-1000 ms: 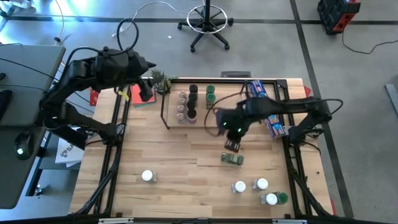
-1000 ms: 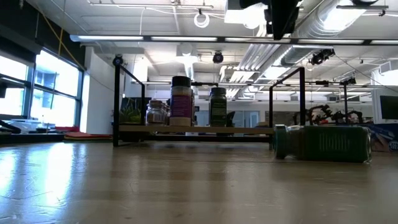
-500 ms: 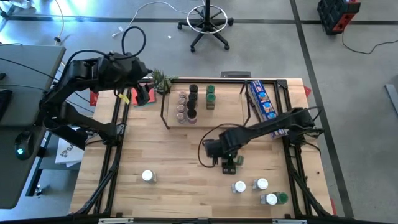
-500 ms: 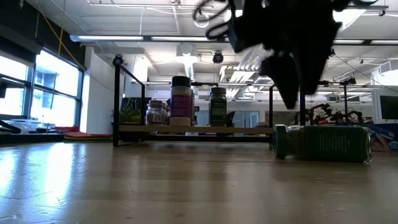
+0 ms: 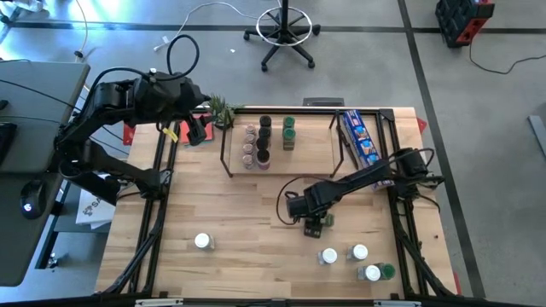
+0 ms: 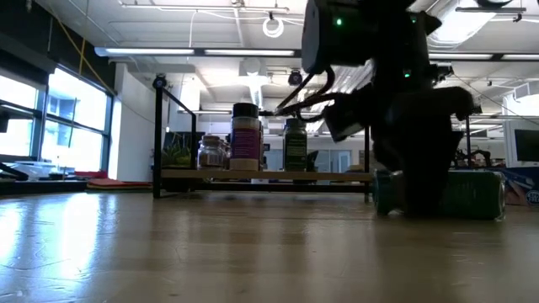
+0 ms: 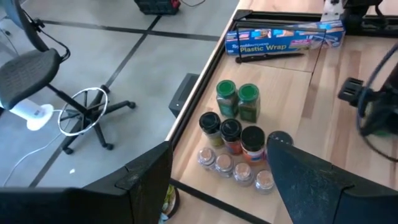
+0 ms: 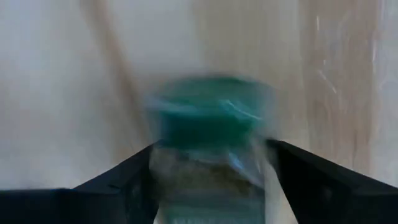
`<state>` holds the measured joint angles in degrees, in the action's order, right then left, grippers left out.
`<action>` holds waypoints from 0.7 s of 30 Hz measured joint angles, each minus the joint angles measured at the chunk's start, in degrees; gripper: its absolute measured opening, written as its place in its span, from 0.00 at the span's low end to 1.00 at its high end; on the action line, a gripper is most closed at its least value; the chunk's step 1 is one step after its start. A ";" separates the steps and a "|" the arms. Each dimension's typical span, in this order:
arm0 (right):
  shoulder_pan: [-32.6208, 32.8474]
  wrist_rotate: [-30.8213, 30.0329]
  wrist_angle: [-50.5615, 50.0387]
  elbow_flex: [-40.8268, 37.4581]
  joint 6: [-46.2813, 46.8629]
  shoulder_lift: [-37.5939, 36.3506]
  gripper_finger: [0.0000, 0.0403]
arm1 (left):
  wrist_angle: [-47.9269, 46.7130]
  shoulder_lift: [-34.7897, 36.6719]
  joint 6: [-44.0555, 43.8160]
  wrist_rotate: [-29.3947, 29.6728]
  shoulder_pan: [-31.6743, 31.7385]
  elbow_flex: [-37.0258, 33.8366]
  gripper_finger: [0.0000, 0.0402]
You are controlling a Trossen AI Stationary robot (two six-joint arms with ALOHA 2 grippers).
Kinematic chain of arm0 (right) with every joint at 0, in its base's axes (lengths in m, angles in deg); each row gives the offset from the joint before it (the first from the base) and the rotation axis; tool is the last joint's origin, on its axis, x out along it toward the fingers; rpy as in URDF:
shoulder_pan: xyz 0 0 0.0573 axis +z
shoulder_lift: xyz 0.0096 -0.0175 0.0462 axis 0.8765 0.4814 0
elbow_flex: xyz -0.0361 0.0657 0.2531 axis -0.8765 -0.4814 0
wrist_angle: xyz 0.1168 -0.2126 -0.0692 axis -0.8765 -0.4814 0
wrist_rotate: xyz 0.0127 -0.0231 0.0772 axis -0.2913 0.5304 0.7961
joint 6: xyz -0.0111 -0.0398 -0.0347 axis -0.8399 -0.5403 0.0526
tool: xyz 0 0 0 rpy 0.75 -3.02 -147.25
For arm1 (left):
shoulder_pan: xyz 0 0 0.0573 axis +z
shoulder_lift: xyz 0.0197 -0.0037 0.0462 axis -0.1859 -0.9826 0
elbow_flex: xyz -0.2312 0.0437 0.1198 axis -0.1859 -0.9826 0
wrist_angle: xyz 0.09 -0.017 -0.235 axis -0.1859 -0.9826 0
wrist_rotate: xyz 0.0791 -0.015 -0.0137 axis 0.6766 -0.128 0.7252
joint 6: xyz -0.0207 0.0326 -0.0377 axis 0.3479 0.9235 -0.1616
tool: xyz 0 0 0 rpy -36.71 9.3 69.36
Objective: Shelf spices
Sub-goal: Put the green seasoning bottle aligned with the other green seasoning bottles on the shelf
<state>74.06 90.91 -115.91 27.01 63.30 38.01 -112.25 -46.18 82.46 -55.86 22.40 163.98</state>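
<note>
A green-lidded spice jar (image 5: 322, 219) lies on its side on the table, near the middle right. My right gripper (image 5: 314, 223) points down over it and is open. One finger stands on each side of the jar (image 8: 208, 124) just behind its lid, and I cannot tell whether they touch it. The low view shows the jar (image 6: 467, 195) partly hidden behind the gripper (image 6: 413, 198). The wooden shelf (image 5: 314, 152) at the far middle holds several upright spices (image 7: 233, 134). My left gripper (image 5: 199, 128) waits, open, high over the far left edge.
Several loose white- and green-lidded jars (image 5: 358, 263) stand at the near right, and one (image 5: 203, 242) at the near left. A blue packet (image 5: 360, 136) lies to the right of the shelf. A small plant (image 5: 220, 111) stands at its far left corner.
My right gripper has dropped from well above the table down onto the lying jar, shifting a little toward the near edge. Its fingers, narrow before, now stand spread around the jar. The jar has stayed where it was.
</note>
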 joint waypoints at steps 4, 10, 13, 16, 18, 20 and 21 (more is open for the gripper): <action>-0.79 0.83 1.40 -1.18 2.54 0.57 0.56 | 0.03 0.00 -1.14 -0.14 -0.01 0.00 0.64; -3.98 2.69 0.41 3.23 -1.42 -3.35 0.45 | 3.06 0.10 -1.23 -3.89 0.01 0.00 0.64; -6.42 6.80 -1.42 7.86 -3.49 -9.60 0.45 | 6.53 0.15 0.05 -8.49 0.01 0.00 0.64; -9.41 11.15 -2.81 11.71 -4.53 -14.43 0.45 | 9.57 0.11 1.55 -13.73 0.01 0.00 0.64; -12.04 15.59 0.81 14.50 -4.27 -18.04 0.45 | 11.57 0.11 2.70 -16.11 -0.01 0.00 0.64; -15.22 20.06 7.01 16.53 -2.57 -21.55 0.45 | 13.20 0.11 4.21 -17.95 -0.01 0.00 0.64; -16.88 22.83 10.61 16.99 -1.20 -22.95 0.45 | 14.26 0.11 4.93 -19.04 -0.01 0.00 0.64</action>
<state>57.18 113.74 -105.30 44.00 62.10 15.06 -98.00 -46.07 87.39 -74.89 22.39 163.98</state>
